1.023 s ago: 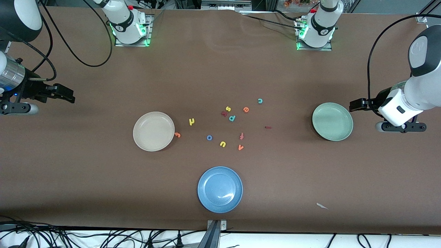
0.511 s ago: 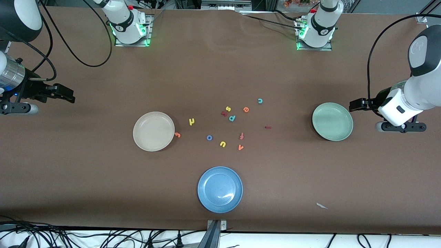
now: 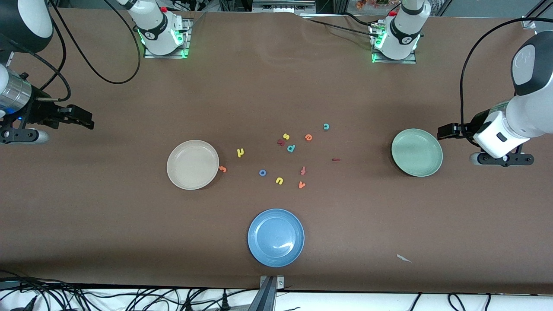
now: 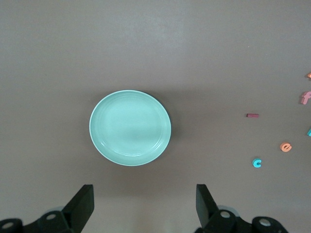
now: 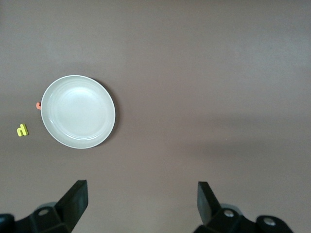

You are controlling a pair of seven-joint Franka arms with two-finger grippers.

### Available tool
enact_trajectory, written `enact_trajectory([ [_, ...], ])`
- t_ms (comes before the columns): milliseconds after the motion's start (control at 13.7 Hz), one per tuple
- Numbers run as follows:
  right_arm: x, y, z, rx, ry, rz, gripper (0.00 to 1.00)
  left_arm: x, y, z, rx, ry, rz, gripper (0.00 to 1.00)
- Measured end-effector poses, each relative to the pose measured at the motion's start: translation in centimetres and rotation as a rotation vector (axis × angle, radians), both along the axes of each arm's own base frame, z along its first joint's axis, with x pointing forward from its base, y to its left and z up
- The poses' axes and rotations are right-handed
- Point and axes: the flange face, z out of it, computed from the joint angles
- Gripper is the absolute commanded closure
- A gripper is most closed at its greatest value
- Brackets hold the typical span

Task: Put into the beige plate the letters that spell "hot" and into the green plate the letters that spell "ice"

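Note:
The beige plate (image 3: pixel 192 164) (image 5: pixel 78 111) lies bare, with the orange t (image 3: pixel 222 169) (image 5: pixel 38 105) against its rim. The yellow h (image 3: pixel 240 152) (image 5: pixel 22 130) and blue o (image 3: pixel 262 172) lie just past it toward the table's middle. The green plate (image 3: pixel 417 152) (image 4: pixel 130 127) is bare too. Between the plates lie the teal c (image 3: pixel 326 126) (image 4: pixel 257 163), orange e (image 3: pixel 308 137) (image 4: pixel 286 146) and dark red i (image 3: pixel 336 160) (image 4: pixel 252 115). My left gripper (image 3: pixel 440 131) (image 4: pixel 145 194) hangs open over bare table beside the green plate. My right gripper (image 3: pixel 88 121) (image 5: pixel 142 191) hangs open over the right arm's end.
A blue plate (image 3: pixel 276 237) sits nearest the front camera. Other letters lie among the task's own: yellow s (image 3: pixel 286 136), teal p (image 3: pixel 291 148), yellow u (image 3: pixel 279 180), orange v (image 3: pixel 301 185), a salmon letter (image 3: pixel 303 170) and a dark red one (image 3: pixel 281 142).

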Motion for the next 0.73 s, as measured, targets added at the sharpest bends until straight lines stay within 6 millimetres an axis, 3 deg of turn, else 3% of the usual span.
enact_trajectory([
  [731, -0.8, 0.0, 1.4, -0.002, 0.016, -0.001, 0.0, 0.0, 0.0, 0.0, 0.0, 0.0, 0.0, 0.07],
])
